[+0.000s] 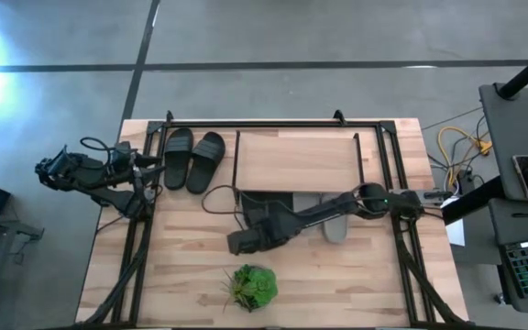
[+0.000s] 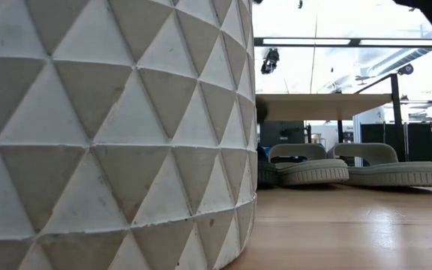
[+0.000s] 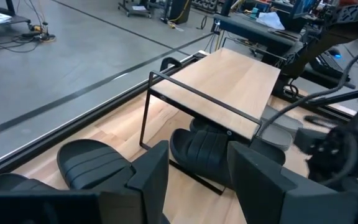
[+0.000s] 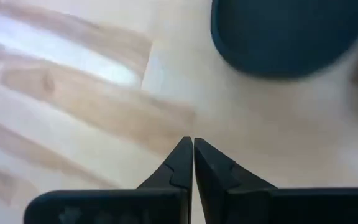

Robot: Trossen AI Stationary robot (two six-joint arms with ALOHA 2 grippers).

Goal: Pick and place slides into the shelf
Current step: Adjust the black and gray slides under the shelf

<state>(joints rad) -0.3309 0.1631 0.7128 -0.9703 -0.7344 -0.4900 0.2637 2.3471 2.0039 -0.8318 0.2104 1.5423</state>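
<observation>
Right claw: clenched on nothing, fingertips pressed together just above the bare desk, in front of the shelf near the desk's middle; a black slide's rounded end lies near its tips.
Left claw: released, fingers apart (nothing between them), parked off the desk's left edge and aimed across toward the shelf.
Shelf: light plank top on a thin black wire frame, standing at the desk's far edge, centre.
Black pair on the desk: side by side on the desk just left of the shelf, near the far left corner.
Slides under the shelf: a black pair beneath the plank toward its left end; a pale grey pair beside it, toward the right end.
Plant: green and leafy, in a faceted pot, at the desk's near edge.
</observation>
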